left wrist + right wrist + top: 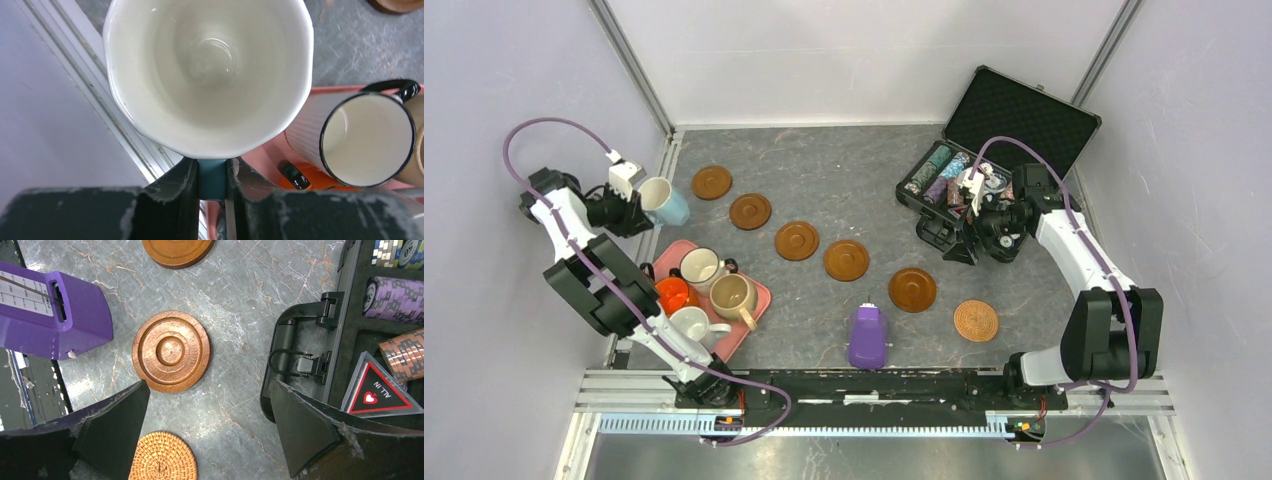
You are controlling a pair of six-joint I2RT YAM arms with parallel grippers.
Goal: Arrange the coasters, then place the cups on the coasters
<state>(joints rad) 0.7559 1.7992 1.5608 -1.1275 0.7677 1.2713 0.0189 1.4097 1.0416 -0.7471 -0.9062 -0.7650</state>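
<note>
Slippage threatens: left fingers (180, 187) clamp only the handle of the blue mug (210, 75), beyond the pink tray (761, 297), so it may swing loose; right fingers (115, 422) spread, empty

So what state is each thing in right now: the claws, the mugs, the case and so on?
Light blue mug: held by its handle, roughly upright.
Left claw: shut on that mug's handle.
Right claw: open, empty.
Coasters: all six bare.
Other mugs: upright on the pink tray.
Case: lid open.
</note>
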